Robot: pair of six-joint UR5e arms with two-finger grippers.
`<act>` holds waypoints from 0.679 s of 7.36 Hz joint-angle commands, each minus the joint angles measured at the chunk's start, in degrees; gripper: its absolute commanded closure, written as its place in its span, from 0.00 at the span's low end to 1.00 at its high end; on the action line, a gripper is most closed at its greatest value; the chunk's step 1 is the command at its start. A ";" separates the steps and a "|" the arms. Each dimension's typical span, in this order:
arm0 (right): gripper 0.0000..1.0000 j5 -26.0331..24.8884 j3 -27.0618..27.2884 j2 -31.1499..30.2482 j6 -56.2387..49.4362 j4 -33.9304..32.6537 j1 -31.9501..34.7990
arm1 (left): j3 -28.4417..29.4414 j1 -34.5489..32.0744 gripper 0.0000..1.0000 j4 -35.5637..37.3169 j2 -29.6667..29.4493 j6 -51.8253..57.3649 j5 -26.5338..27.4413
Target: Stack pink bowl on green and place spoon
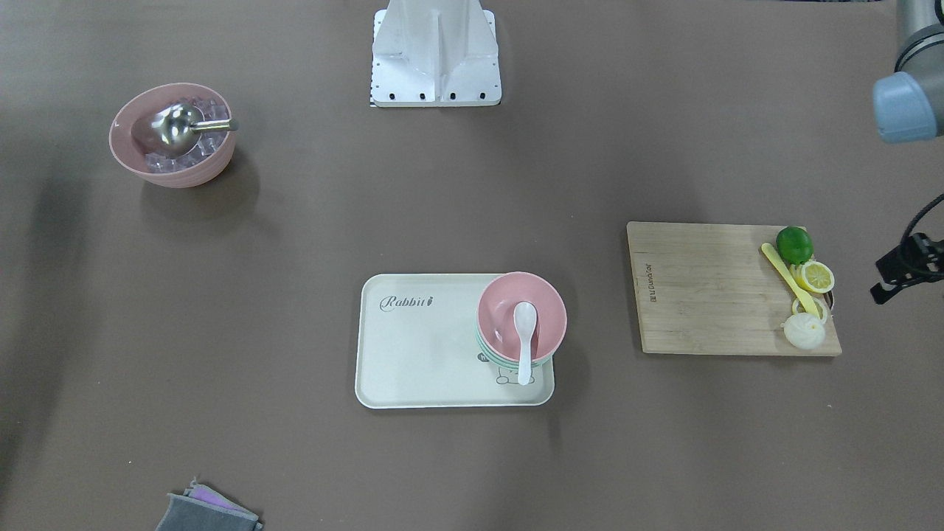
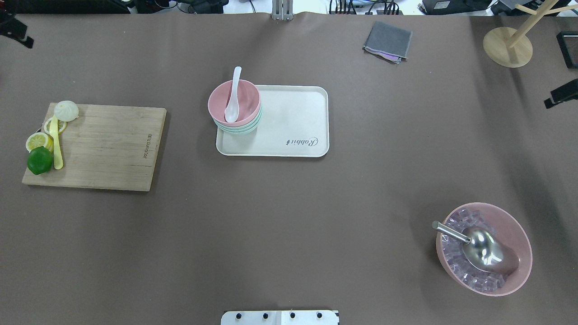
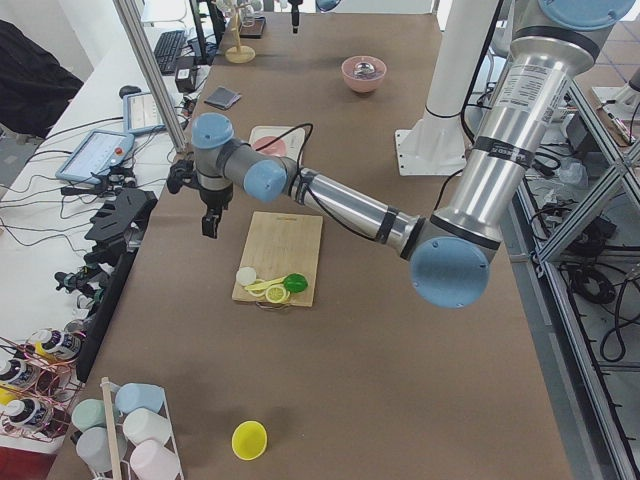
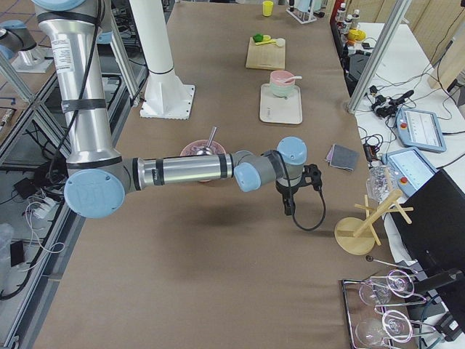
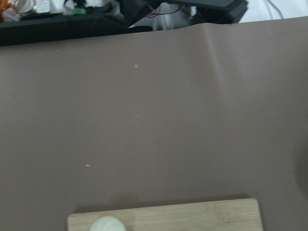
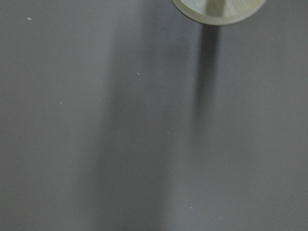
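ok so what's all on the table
pink bowl: 1, pink, atop the green
green: stack, mint, tray corner
spoon: 1, white, in the pink bowl
tray: 1, cream, mid table
cutting board: 1, wood, robot's left
lime: 1, green, board edge
lemon slices: 2, yellow, by the lime
yellow utensil: 1, yellow, on the board
white round piece: 1, white, board corner
ice bowl: 1, pink, robot's right
steel scoop: 1, silver, in the ice bowl
grey cloth: 1, grey, far edge
wooden stand: 1, tan, far right corner
left tool: 1, black, above table's far left corner
right tool: 1, black, above table near the stand
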 commanded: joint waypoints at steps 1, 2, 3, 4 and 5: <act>0.00 -1.45 -1.00 -3.79 -1.95 0.15 2.59 | 1.76 -2.33 0.01 -4.30 8.03 7.34 1.46; 0.00 -5.21 -2.66 -3.27 -1.87 -0.38 1.20 | 5.35 -2.25 0.01 -4.47 7.87 7.53 1.73; 0.00 -9.25 -2.76 -3.18 -1.95 -0.47 0.67 | 6.43 -2.25 0.01 -4.39 8.05 7.62 1.82; 0.00 -9.11 -2.76 -3.27 -2.22 -0.73 0.75 | 6.96 -2.33 0.01 -4.30 8.31 7.54 1.91; 0.00 -8.24 -1.11 -3.27 -2.22 -3.87 2.23 | 6.97 -2.34 0.01 -3.86 8.83 7.54 2.09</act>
